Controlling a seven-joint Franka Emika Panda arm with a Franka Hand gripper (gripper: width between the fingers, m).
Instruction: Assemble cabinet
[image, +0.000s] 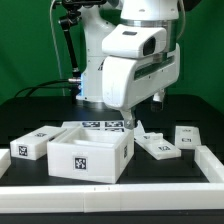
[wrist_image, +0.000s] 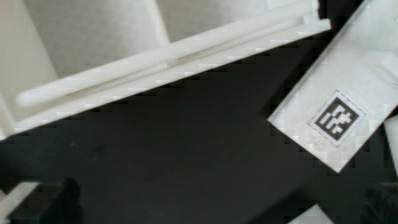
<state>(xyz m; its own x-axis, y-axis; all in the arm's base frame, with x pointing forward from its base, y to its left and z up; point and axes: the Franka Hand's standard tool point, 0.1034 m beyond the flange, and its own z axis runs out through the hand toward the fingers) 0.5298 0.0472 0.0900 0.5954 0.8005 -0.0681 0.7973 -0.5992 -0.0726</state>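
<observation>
Above the black table (image: 40, 115), we see the gripper (wrist_image: 214, 205) spread wide and empty, the cabinet's open box (image: 90, 150) at its eight o'clock in the exterior view, a loose tagged panel (image: 158, 146) nearer, at four o'clock.

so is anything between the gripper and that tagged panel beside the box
Nothing visible does: in the wrist view, only bare black table lies between the open gripper and the tagged panel.

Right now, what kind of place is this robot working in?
Probably a robotics lab test bench: a Panda arm stands over a black table with a white rim, in front of a green backdrop. The white cabinet parts carry fiducial tags.
</observation>
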